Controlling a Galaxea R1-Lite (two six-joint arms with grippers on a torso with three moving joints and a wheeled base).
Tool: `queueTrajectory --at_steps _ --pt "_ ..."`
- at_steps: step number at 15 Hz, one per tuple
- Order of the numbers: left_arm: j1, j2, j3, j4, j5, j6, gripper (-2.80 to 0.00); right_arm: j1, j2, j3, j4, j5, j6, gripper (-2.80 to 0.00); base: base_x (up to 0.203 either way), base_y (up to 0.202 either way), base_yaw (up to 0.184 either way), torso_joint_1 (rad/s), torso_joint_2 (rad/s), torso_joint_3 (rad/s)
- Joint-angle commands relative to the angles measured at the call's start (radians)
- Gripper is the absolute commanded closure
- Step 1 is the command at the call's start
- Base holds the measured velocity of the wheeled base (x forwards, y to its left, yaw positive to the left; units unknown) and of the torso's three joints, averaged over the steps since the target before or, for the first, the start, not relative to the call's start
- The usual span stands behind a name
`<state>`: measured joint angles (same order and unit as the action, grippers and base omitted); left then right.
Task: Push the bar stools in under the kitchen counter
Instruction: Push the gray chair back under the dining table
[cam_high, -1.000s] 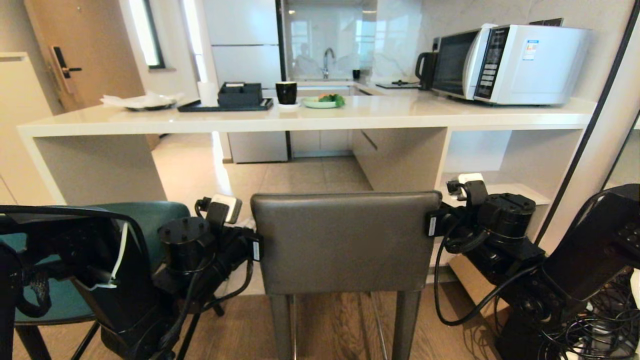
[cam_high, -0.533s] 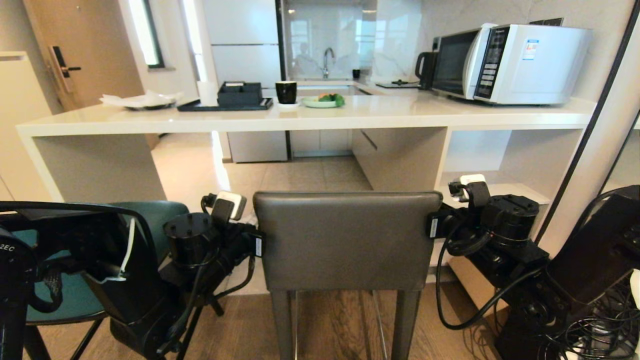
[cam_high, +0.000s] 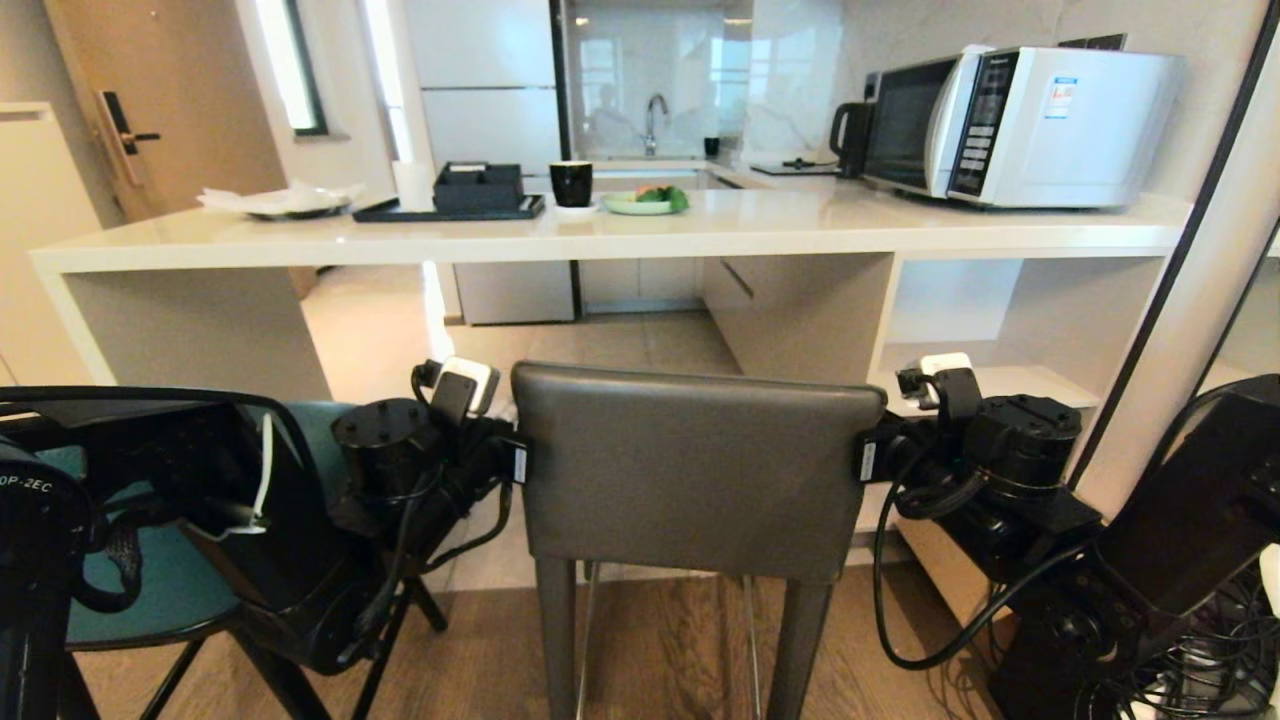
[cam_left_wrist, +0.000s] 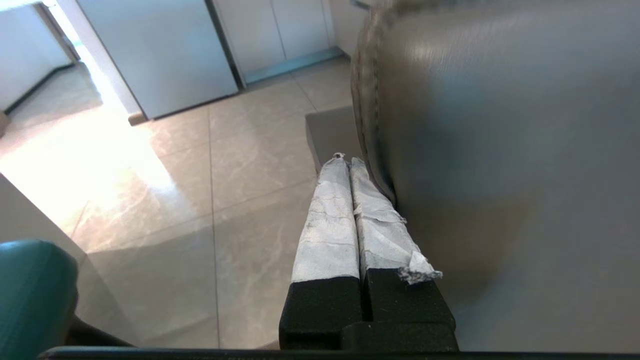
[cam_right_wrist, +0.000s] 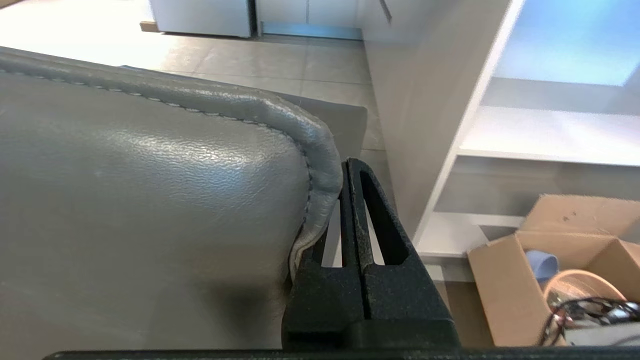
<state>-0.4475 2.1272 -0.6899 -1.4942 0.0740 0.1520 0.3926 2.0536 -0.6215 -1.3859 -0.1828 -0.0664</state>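
Observation:
The grey bar stool stands square-backed in front of the kitchen counter, with its seat short of the slab. My left gripper is shut and empty, its taped fingers lying against the left side edge of the grey backrest. My right gripper is also shut and empty, pressed against the backrest's right seam. In the head view both wrists flank the backrest. The teal bar stool is at lower left, partly hidden behind my left arm.
A microwave, kettle, cup, plate and black tray sit on the counter. White shelves fill its right end, with a cardboard box on the floor beside them. The white side panel closes the left end.
The left side of the grey stool's backrest and my left gripper have moved a little forward, toward the counter. Both grippers stay shut against its sides.

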Motion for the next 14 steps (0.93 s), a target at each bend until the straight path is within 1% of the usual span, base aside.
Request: queueTrajectory --at_steps 1,5,6,7,8,11,14 --pt "0.008 -0.005 0.04 -0.023 0.002 0.001 0.0 0.008 -0.001 -0.001 -0.018 -0.001 -0.001 0.0 0.0 0.0 0.0 0.0 0.0 0.0" --pt "0.01 -0.01 0.209 -0.036 -0.027 -0.011 0.0 0.043 -0.003 -0.004 -0.028 -0.001 -0.001 0.0 0.0 0.0 0.0 0.0 0.0 0.0" --pt "0.011 -0.016 0.244 -0.036 -0.03 -0.027 0.0 0.048 -0.003 -0.008 -0.03 0.0 -0.001 0.0 0.0 0.0 0.0 0.0 0.0 0.0" --pt "0.009 -0.028 0.255 -0.036 -0.031 -0.052 0.0 0.05 -0.005 -0.016 -0.034 0.0 -0.002 0.0 0.0 0.0 0.0 0.0 0.0 0.0" --pt "0.007 -0.034 0.254 -0.036 -0.03 -0.057 0.0 0.051 -0.006 -0.041 -0.032 0.0 -0.003 0.0 0.0 0.0 0.0 0.0 0.0 0.0" --pt "-0.021 -0.036 0.248 -0.036 -0.029 -0.057 0.0 0.05 -0.004 -0.151 0.007 -0.001 -0.034 0.0 0.0 0.0 0.0 0.0 0.0 0.0" --pt "-0.032 -0.027 0.208 -0.036 -0.028 -0.052 0.0 0.049 0.017 -0.236 0.074 -0.001 -0.038 0.0 0.0 0.0 0.0 0.0 0.0 0.0"
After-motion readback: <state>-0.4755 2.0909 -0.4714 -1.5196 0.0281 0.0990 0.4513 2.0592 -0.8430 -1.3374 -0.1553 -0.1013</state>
